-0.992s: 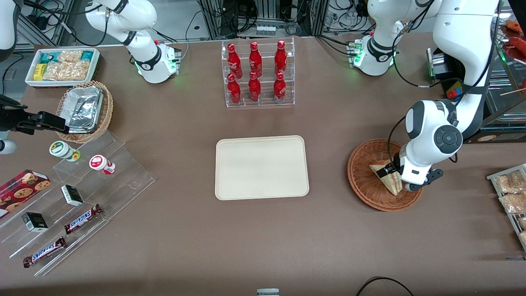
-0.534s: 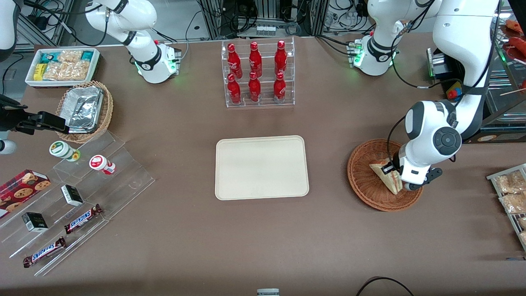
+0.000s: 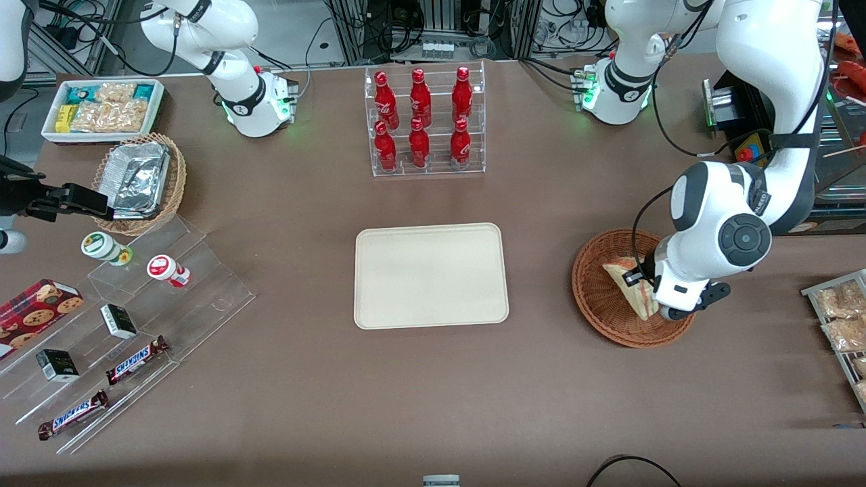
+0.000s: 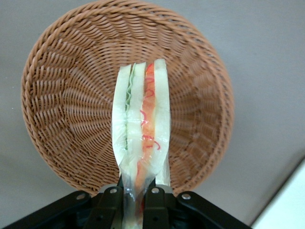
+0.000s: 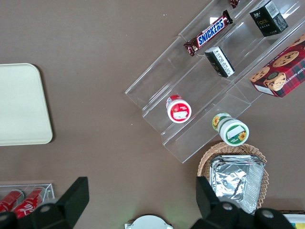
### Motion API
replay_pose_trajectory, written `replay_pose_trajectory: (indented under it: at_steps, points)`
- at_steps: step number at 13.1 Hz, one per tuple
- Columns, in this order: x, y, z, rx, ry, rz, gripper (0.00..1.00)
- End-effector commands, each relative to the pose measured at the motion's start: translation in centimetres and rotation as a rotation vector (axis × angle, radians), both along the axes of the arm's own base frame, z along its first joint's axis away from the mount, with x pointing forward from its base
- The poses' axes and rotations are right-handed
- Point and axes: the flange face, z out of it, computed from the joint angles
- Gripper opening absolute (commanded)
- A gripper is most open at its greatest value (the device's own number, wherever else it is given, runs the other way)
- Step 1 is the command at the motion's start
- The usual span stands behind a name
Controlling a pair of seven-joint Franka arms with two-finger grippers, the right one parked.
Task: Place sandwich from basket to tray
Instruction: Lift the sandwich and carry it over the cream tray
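The sandwich (image 3: 630, 283) (image 4: 142, 133), a wrapped triangular wedge with red, orange and green filling, hangs just above the reddish-brown wicker basket (image 3: 602, 304) (image 4: 62, 105). My left gripper (image 3: 646, 284) (image 4: 134, 202) is shut on the wedge's end, one black finger on each bread face. The basket sits on the table toward the working arm's end. The cream-beige tray (image 3: 431, 275) (image 5: 21, 105) lies flat at the table's middle with nothing on it.
A clear rack of red bottles (image 3: 423, 122) stands farther from the front camera than the tray. A rack of packets (image 3: 839, 318) lies beside the basket at the table edge. A foil-lined basket (image 3: 139, 179), white snack bin (image 3: 101, 108) and acrylic steps with snacks (image 3: 128, 325) sit toward the parked arm's end.
The left gripper has risen a little with the sandwich held in it, lifting the wedge off the basket's floor and shifting it slightly away from the front camera.
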Motion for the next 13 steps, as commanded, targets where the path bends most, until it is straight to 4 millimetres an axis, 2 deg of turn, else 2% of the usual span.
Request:
replay_pose_trajectory:
  at_steps: [1, 2, 4, 5, 8, 10, 13]
  points:
    - [-0.1, -2.4, 1.6, -0.009, 0.0, -0.096, 0.0]
    - [-0.4, -3.2, 1.6, -0.023, 0.015, -0.149, 0.0]
    - [-1.2, -7.8, 2.2, -0.053, 0.011, -0.231, 0.0]
    - [-1.5, -9.9, 1.6, -0.063, 0.012, -0.274, 0.0]
    - [-0.9, -15.0, 1.9, -0.119, -0.003, -0.34, 0.0]
    - [-2.0, -21.1, 1.9, -0.129, -0.017, -0.408, 0.0]
    - [-2.8, -27.4, 0.4, -0.085, -0.035, -0.352, 0.0]
